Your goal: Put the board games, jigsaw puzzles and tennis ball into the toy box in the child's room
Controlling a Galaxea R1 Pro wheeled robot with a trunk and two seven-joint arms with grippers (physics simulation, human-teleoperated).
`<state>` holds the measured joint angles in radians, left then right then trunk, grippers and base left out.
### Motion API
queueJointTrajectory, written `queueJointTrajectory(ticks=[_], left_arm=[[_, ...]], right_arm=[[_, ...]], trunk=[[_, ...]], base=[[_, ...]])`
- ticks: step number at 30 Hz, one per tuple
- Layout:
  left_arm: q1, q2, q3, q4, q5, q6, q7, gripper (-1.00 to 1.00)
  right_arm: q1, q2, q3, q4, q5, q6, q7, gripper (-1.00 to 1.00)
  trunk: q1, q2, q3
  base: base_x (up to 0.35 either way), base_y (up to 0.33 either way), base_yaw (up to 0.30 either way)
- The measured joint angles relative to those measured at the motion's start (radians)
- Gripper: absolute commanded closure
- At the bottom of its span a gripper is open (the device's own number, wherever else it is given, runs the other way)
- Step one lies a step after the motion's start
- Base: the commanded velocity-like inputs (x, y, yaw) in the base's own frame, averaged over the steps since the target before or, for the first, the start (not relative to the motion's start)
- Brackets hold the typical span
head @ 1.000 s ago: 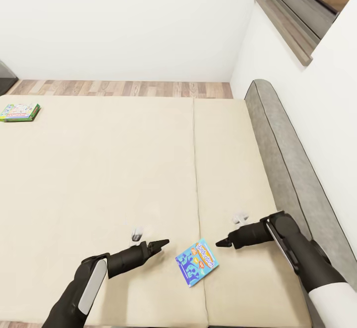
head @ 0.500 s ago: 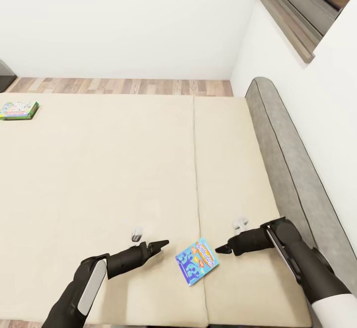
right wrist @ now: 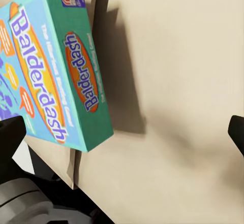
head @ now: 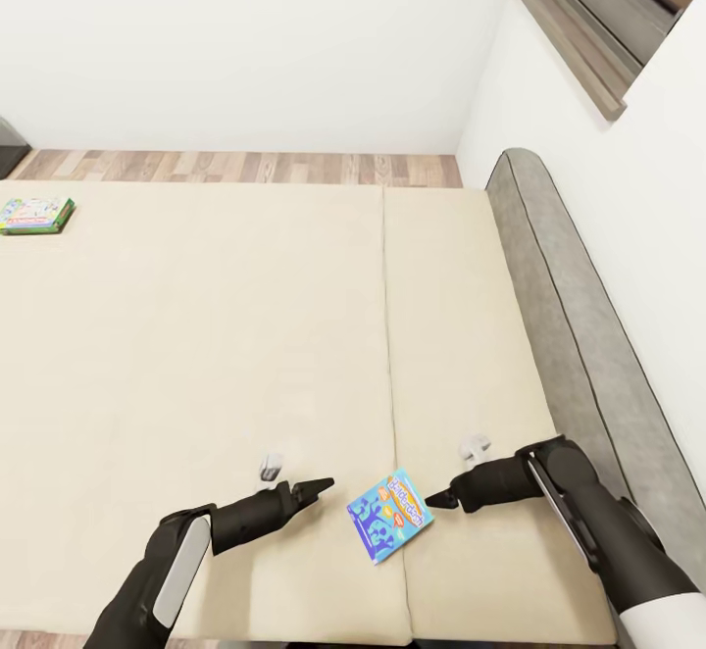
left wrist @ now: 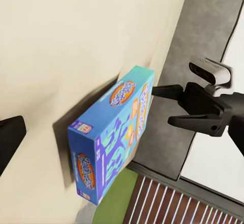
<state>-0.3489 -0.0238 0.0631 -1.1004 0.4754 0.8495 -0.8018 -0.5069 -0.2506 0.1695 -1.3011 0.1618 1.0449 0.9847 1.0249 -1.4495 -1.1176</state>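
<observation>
Blue board game (head: 389, 517) flat between left gripper (head: 322, 484) and right gripper (head: 435, 499).

Far board game (head: 35, 215): printing too small.

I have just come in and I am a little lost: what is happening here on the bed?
The robot is at the bed, with its left gripper and right gripper on either side of a blue game box. Both jaws are open and hold nothing. A second game box lies at the far corner.
</observation>
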Motion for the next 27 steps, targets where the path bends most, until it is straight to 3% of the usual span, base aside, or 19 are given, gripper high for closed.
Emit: queueJointTrajectory(ticks=[17,27], left_arm=[[0.001,-0.004,-0.001,0.000,-0.003,0.000,0.037,-1.00],[0.001,-0.006,-0.005,0.001,-0.002,-0.001,0.059,-1.00]], right_arm=[[0.004,0.003,0.000,-0.005,0.001,0.000,-0.004,-1.00],[0.004,0.006,-0.001,-0.005,-0.001,0.000,-0.039,-1.00]], trunk=[[0.000,0.000,-0.001],[0.000,0.000,-0.002]], base=[[0.000,0.000,0.000],[0.000,0.000,0.000]])
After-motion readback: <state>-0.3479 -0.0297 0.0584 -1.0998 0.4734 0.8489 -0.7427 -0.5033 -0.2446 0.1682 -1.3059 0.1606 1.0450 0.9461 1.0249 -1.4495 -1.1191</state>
